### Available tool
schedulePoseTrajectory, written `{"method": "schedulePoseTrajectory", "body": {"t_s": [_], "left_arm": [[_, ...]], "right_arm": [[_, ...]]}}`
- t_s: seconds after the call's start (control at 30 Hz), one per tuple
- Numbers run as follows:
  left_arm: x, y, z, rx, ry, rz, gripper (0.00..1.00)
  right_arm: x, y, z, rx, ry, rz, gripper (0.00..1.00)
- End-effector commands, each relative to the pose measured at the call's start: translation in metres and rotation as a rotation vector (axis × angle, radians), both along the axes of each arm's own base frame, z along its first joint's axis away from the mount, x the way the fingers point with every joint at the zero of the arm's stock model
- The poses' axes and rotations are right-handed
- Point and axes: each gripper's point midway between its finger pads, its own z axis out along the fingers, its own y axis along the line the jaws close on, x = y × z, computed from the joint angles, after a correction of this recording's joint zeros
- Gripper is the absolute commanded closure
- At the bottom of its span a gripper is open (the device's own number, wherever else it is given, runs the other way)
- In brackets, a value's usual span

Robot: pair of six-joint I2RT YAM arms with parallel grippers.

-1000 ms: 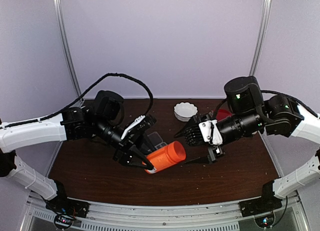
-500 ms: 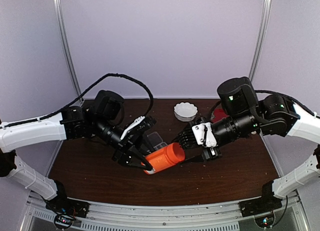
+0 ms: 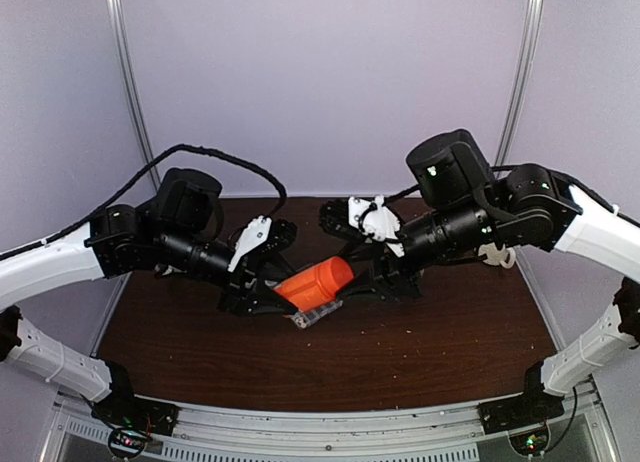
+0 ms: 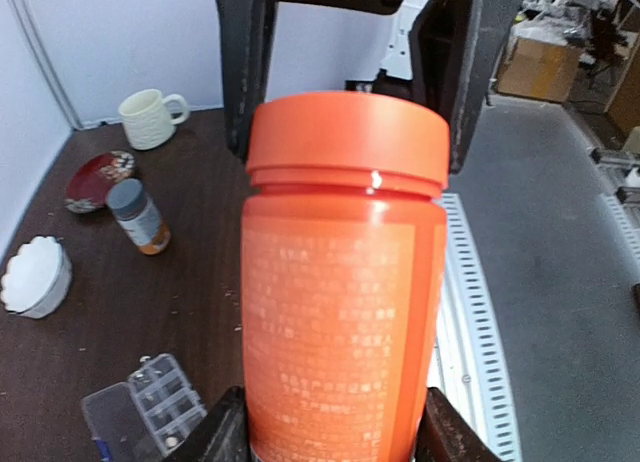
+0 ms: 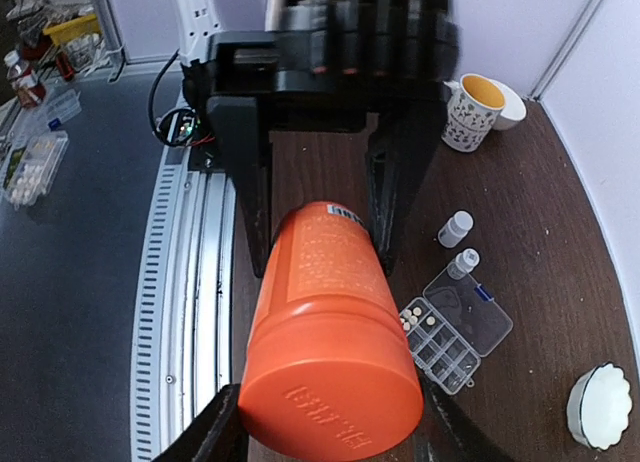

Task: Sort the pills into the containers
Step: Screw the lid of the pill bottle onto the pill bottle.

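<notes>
A small clear plastic pill organizer (image 5: 440, 354) lies on the dark brown table (image 5: 545, 232), its grid of little compartments showing. A few tiny whitish pills (image 5: 421, 322) sit in the compartments at one end. Two tiny white bottles (image 5: 455, 228) stand just beside it. In the top view the box is mostly hidden beneath the bottle held above it.

That orange bottle (image 4: 340, 312) is large, with an orange cap (image 5: 335, 402). Its label (image 4: 330, 332) carries rows of fine pale print, too small to read. The cap's face has raised lettering that cannot be made out.

Both arms reach in from the sides and meet over the middle of the table, with the bottle tilted between them. The left gripper (image 4: 332, 432) clamps the bottle's body near its base, one finger pressed on each side. The right gripper (image 5: 325, 434) faces it, and its fingers grip the cap from both sides.

Farther back on the table are a cream mug (image 4: 150, 117), a red dish (image 4: 95, 177) and a white scalloped bowl (image 4: 35, 277).
</notes>
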Motion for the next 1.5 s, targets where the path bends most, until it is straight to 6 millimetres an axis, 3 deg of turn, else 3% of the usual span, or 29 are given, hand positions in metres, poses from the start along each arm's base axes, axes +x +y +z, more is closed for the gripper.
{"method": "schedulePoseTrajectory", "body": {"t_s": [0.0, 0.13, 0.27, 0.4, 0.57, 0.83, 0.87, 0.97, 1.07, 1.2, 1.27, 1.33, 1.47], "left_arm": [[0.067, 0.004, 0.07, -0.14, -0.377, 0.312, 1.0], [0.07, 0.008, 0.087, -0.168, -0.591, 0.361, 1.0], [0.075, 0.005, 0.086, -0.133, -0.794, 0.434, 1.0], [0.082, -0.002, 0.081, -0.045, -0.957, 0.503, 1.0], [0.092, -0.01, 0.078, 0.069, -1.149, 0.63, 1.0], [0.096, -0.014, 0.077, 0.096, -1.188, 0.702, 1.0], [0.095, -0.016, 0.077, 0.085, -1.178, 0.695, 1.0], [0.089, -0.025, 0.067, 0.081, -1.103, 0.617, 1.0], [0.08, -0.033, 0.047, 0.122, -0.948, 0.511, 1.0], [0.075, -0.031, 0.021, 0.17, -0.841, 0.479, 1.0], [0.073, -0.028, 0.009, 0.196, -0.801, 0.471, 1.0], [0.071, -0.025, 0.001, 0.21, -0.749, 0.464, 1.0], [0.059, -0.025, -0.01, 0.193, -0.613, 0.398, 1.0]], "right_arm": [[-0.001, 0.02, -0.014, -0.045, 0.266, -0.155, 0.68], [0.004, 0.028, -0.016, -0.024, 0.424, -0.264, 0.7], [0.02, 0.035, -0.013, 0.081, 0.652, -0.385, 0.83], [0.037, 0.032, -0.01, 0.205, 0.794, -0.485, 0.83], [0.057, 0.022, -0.02, 0.289, 0.942, -0.592, 0.86], [0.072, 0.008, -0.02, 0.415, 1.016, -0.645, 0.88], [0.073, 0.007, -0.02, 0.419, 1.012, -0.647, 0.85], [0.073, -0.001, -0.021, 0.395, 0.953, -0.646, 0.62], [0.072, -0.015, -0.016, 0.372, 0.828, -0.624, 0.49], [0.081, -0.048, -0.007, 0.454, 0.743, -0.657, 0.36], [0.087, -0.068, -0.003, 0.486, 0.676, -0.708, 0.17], [0.09, -0.087, 0.003, 0.493, 0.588, -0.757, 0.04], [0.088, -0.113, 0.019, 0.449, 0.371, -0.751, 0.0]]}}
